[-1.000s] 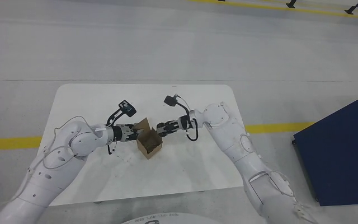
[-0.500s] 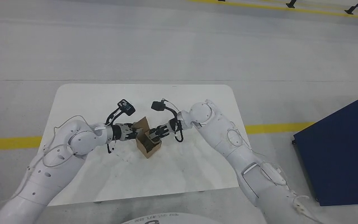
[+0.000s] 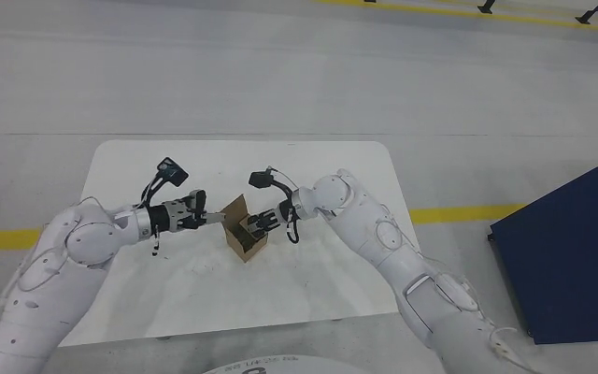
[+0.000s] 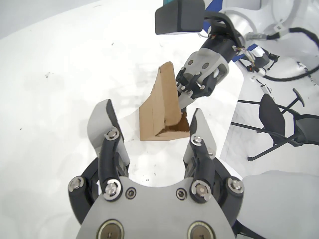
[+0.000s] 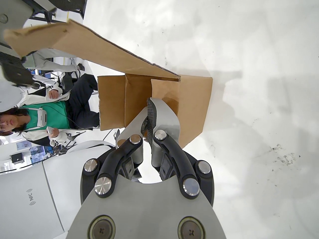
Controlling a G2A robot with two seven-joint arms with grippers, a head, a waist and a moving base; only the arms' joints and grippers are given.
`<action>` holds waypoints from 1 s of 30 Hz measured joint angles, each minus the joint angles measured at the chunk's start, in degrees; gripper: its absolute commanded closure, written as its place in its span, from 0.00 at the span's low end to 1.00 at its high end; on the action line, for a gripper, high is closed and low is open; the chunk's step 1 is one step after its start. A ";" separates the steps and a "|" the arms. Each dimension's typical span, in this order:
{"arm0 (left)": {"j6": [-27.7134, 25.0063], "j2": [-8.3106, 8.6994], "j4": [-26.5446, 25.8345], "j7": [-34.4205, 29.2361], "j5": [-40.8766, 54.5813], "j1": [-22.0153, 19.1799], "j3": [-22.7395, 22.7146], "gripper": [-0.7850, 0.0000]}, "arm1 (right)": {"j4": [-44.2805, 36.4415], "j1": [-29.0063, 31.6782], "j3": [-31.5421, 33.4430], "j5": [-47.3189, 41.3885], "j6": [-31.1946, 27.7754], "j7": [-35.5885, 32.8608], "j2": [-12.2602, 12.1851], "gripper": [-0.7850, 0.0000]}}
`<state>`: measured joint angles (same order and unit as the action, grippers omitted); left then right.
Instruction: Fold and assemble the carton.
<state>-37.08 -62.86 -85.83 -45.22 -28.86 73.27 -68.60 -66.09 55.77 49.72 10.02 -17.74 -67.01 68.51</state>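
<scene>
A small brown carton [image 3: 245, 236] stands near the middle of a white table [image 3: 318, 168], its top open and one long flap [image 3: 234, 208] raised on the side toward my left arm.

From above, my two arms meet at the carton from opposite sides. My left gripper [image 3: 217, 216] hovers just beside the raised flap, and from this height I cannot tell whether it touches the cardboard. My right gripper [image 3: 255, 224] is at the carton's open top.

My left wrist view adds the gap: my left jaws are spread wide with nothing between them, and the carton sits on the table a little beyond their tips, apart from them. It also shows my right gripper from the front, its fingers dipping into the carton's mouth behind the tall flap.

My right wrist view looks into the carton. There my right jaws are drawn together, apparently pinching an inner wall at the rim, with folded panels on both sides and the long flap slanting away above.
</scene>
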 measured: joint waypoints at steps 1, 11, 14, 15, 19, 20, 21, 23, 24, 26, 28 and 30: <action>-2.35 0.64 0.13 -0.68 0.12 1.28 -2.15 0.00 | -0.41 0.26 0.18 0.04 0.03 0.16 -0.12 1.00; -10.97 0.88 7.58 -4.48 -1.61 -2.32 1.87 0.00 | -1.25 0.56 0.54 -0.53 -0.32 0.20 -0.56 1.00; -10.58 0.06 9.32 -4.43 -2.85 -5.67 5.87 0.00 | -0.69 0.23 0.18 -0.88 -0.40 0.18 -0.48 1.00; -10.21 -0.19 9.93 -4.39 -3.22 -6.63 6.95 0.00 | -0.47 0.12 0.07 -1.02 -0.50 0.13 -0.45 1.00; -7.58 -1.36 12.88 -3.45 -4.77 -10.65 11.24 0.00 | 0.72 -0.35 -0.33 -1.53 -1.02 0.11 -0.35 1.00; -7.15 -1.60 13.41 -3.23 -5.22 -11.37 12.08 0.00 | 0.97 -0.44 -0.40 -1.64 -1.12 0.11 -0.33 1.00; -6.65 -1.84 13.88 -2.95 -5.72 -12.03 12.87 0.00 | 1.21 -0.54 -0.46 -1.77 -1.21 0.11 -0.32 1.00; -5.36 -2.37 14.84 -2.13 -7.06 -13.29 14.62 0.00 | 1.66 -0.76 -0.61 -2.05 -1.40 0.06 -0.28 1.00; -4.83 -2.59 15.23 -1.69 -7.55 -13.72 15.31 0.00 | 1.79 -0.85 -0.68 -2.12 -1.47 0.06 -0.27 1.00; -3.87 -3.08 16.10 -0.78 -8.66 -14.64 16.85 0.00 | 2.00 -1.02 -0.86 -2.15 -1.58 0.04 -0.25 1.00; -3.24 -3.54 16.83 -0.02 -9.55 -15.30 18.32 0.00 | 2.15 -1.18 -0.98 -2.23 -1.63 0.04 -0.24 1.00; -2.82 -3.90 17.45 0.41 -9.88 -15.78 19.44 0.00 | 2.27 -1.27 -1.07 -2.34 -1.64 0.02 -0.24 1.00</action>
<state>-39.90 -66.77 -68.37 -44.81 -38.74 57.48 -49.16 -63.82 54.50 48.65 7.68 -19.38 -67.00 68.27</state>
